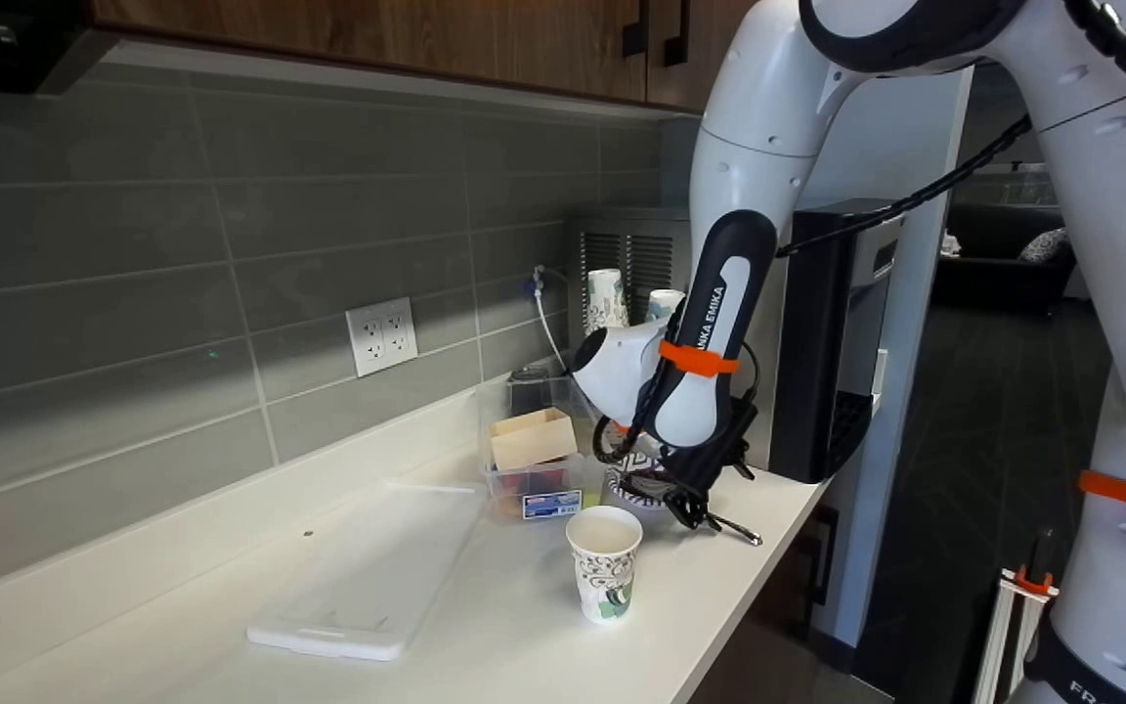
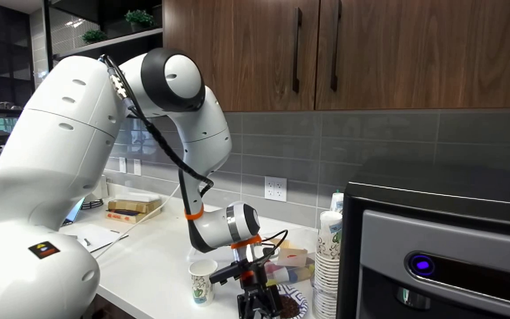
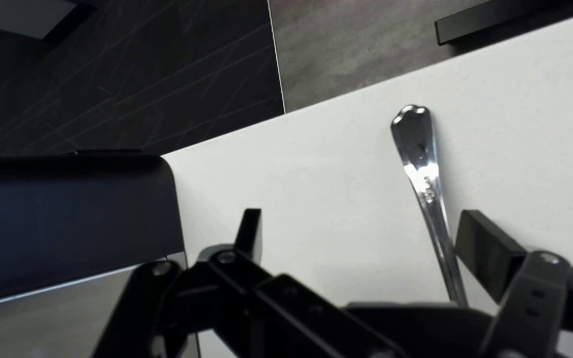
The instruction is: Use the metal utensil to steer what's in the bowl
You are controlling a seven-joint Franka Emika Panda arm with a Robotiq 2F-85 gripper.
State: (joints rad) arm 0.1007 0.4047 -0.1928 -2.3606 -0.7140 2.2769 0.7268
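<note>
Jaws apart, utensil [image 3: 431, 204] between

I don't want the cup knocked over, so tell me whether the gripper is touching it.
Apart. In an exterior view, white counter shows between the cup and the gripper, so their outlines do not meet.

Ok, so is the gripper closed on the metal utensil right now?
No, in the wrist view the gripper stands wide open, and the metal utensil shows within the gap, nearer one side.
</note>
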